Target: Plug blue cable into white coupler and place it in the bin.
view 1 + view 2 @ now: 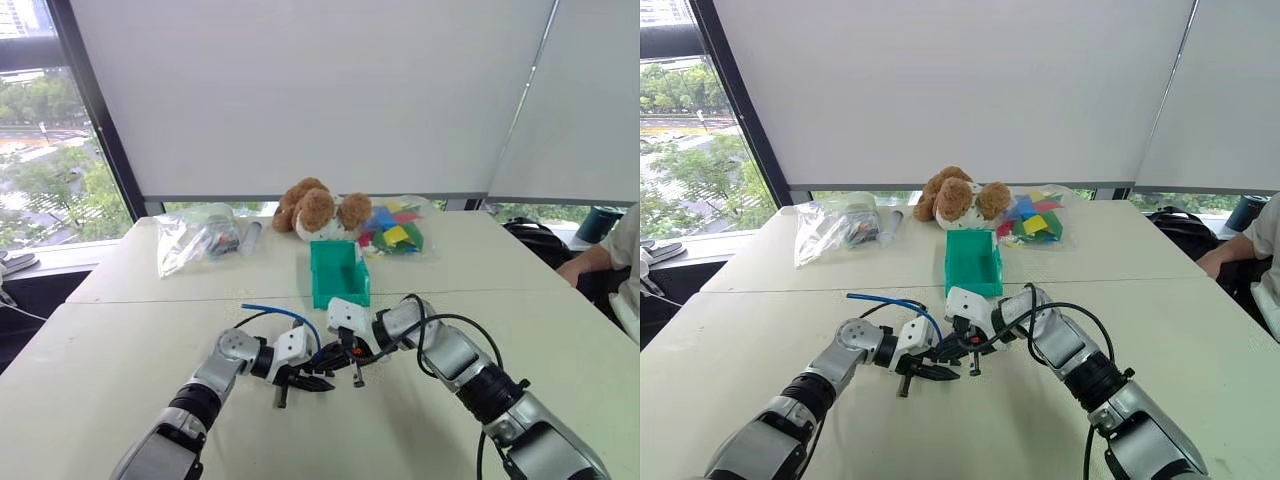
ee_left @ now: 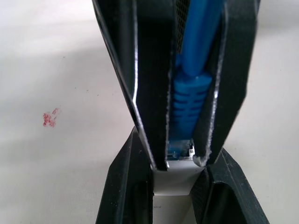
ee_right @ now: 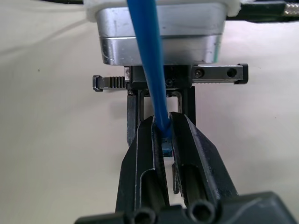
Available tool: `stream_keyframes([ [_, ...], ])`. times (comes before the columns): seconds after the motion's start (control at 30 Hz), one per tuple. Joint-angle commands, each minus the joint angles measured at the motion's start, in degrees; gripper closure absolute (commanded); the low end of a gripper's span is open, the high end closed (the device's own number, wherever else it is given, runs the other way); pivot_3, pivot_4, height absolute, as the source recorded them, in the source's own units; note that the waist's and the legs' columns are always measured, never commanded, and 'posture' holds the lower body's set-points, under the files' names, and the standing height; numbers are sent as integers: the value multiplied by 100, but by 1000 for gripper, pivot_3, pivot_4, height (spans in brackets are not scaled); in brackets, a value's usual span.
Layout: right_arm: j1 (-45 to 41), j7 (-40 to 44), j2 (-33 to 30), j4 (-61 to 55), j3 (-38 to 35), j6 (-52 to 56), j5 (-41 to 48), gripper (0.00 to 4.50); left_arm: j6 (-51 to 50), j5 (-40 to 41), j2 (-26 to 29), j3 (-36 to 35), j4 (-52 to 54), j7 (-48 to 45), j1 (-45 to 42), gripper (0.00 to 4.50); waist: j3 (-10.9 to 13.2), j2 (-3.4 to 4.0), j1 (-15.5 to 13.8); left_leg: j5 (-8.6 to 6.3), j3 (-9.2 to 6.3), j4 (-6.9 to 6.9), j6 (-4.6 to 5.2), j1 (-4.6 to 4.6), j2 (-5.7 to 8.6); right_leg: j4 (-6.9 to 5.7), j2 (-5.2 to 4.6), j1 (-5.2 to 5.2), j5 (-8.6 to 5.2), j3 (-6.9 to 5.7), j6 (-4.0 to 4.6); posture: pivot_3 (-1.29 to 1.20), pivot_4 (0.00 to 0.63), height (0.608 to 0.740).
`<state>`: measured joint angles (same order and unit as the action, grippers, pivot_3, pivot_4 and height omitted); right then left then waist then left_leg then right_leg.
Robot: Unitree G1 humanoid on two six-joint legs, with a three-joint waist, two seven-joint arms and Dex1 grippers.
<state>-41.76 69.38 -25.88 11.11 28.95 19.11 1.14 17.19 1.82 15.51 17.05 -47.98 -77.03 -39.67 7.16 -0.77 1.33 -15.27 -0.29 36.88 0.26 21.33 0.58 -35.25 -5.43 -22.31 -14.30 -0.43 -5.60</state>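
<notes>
**A:** What's nearest?

**B:** The two hands, meeting tip to tip low over the bench (image 1: pixel 120 350). The left hand (image 1: pixel 300 381) is pinched narrow on the white coupler (image 2: pixel 174 179). The right hand (image 1: pixel 346 362) is clamped on the blue cable (image 1: pixel 283 313) just behind its plug.

**A:** Is the plug in?

**B:** Its tip sits right at the coupler's mouth; I cannot tell whether it is seated. The rest of the cable arcs up over the left hand towards 10 o'clock.

**A:** And the bin?

**B:** The bin (image 1: pixel 340 293) stands at 12 o'clock, just beyond the hands. It is apart from both of them.

**A:** Further back?

**B:** A brown plush toy (image 1: pixel 318 210) lies behind the bin. There is a bag of coloured pieces (image 1: pixel 395 232) at 1 o'clock and a clear bag (image 1: pixel 200 238) at 10 o'clock. A person's arm (image 1: pixel 600 262) rests at the bench's edge at 2 o'clock.
</notes>
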Motion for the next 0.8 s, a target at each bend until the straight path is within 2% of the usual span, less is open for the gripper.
stream_keyframes([
  [0.03, 398, -198, 122, 1207, 970, 252, -946, 4500, 144, -59, -189, 126, 370, -23, -61, 4080, -13, 1, 5, 0, 0, -2, 0, -1, 0, 0, 0, 0, -1, 0, 1, 0, 150, 740],
  [0.7, 589, -171, 192, 1712, 1148, -15, -1413, 4500, 117, -41, -232, 89, 371, 106, -53, 4080, -109, 2, -19, -10, 0, -85, -17, -41, -2, 17, -3, 1, -11, -4, 25, 0, 150, 740],
  [0.8, 598, -215, 236, 1572, 915, 164, -1194, 4500, 115, -46, -225, 75, 362, 139, -59, 4080, -108, 1, -19, -10, 0, -86, -18, -42, -2, 17, -4, 1, -11, -4, 25, 0, 150, 740],
])
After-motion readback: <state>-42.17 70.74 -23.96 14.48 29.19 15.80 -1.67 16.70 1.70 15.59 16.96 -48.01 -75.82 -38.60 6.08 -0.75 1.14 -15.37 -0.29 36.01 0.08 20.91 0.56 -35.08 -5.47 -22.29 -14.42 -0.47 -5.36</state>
